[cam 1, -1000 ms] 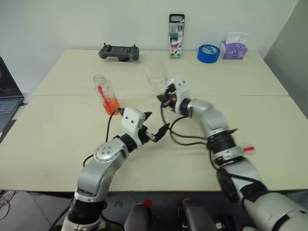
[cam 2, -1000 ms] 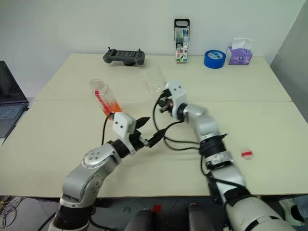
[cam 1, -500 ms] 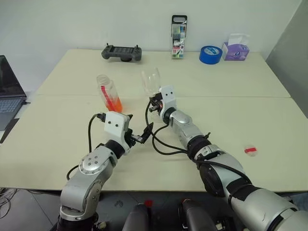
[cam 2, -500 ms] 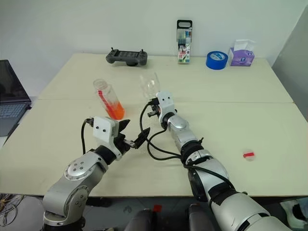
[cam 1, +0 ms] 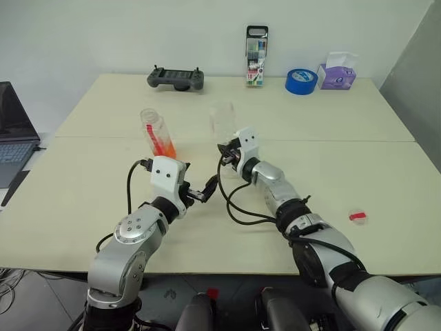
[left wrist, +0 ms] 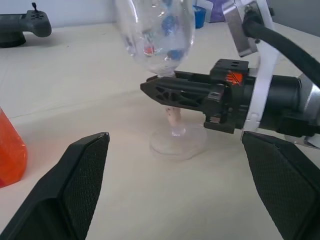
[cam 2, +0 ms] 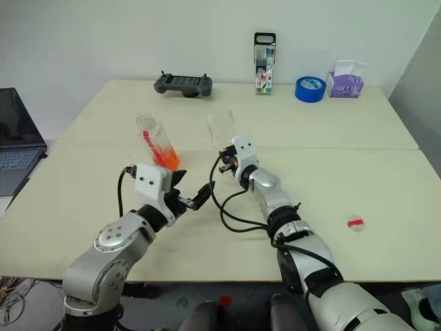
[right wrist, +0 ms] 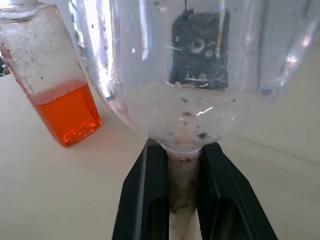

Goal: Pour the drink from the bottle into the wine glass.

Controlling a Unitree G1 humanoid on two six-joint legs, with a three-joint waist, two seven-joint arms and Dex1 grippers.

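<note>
Left gripper (cam 1: 201,192): you see it low and centre-left of the head view, fingers spread wide with nothing between them, pointing at the glass's foot.
Right gripper (right wrist: 176,200): its two black fingers are pressed together on the thin stem of the wine glass (cam 1: 222,121), just under the bowl; you find it at the centre of the head view.
Wine glass look: clear, rounded bowl, upright, flecked with droplets and specks inside; in the left wrist view its round foot sits on the table (cam 1: 358,172).
Bottle (cam 1: 157,133): you see it upper left of centre, just beside the glass and apart from it, uncapped, standing with a lean, clear plastic with a red-and-white band.
Drink (right wrist: 66,112): bright orange, translucent, filling the bottle's lower part.
Small red-and-white piece (cam 1: 356,215): lies flat on the right part of the table.
Far edge: a dark controller (cam 1: 175,77), a tall clear pen case (cam 1: 255,46), a blue tape roll (cam 1: 300,80) and a purple tissue box (cam 1: 335,72).
Laptop (cam 1: 12,131): dark, at the left edge of the frame.
Table surface: pale, matte, with a seam across it.
</note>
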